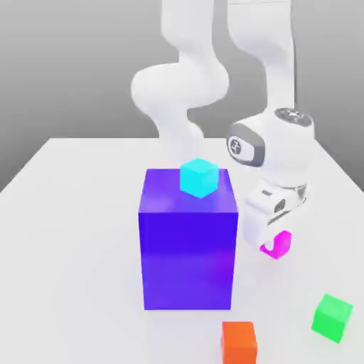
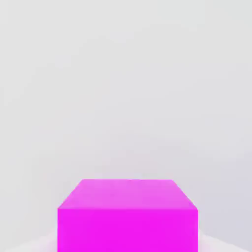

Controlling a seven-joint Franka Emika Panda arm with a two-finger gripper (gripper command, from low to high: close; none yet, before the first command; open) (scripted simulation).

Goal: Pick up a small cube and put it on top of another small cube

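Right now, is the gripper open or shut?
Shut: the gripper is down at the magenta cube, which sits between the fingers in the hand view.

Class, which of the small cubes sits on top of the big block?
The cyan cube: it rests on the purple-blue block, while the magenta, green and orange cubes do not.
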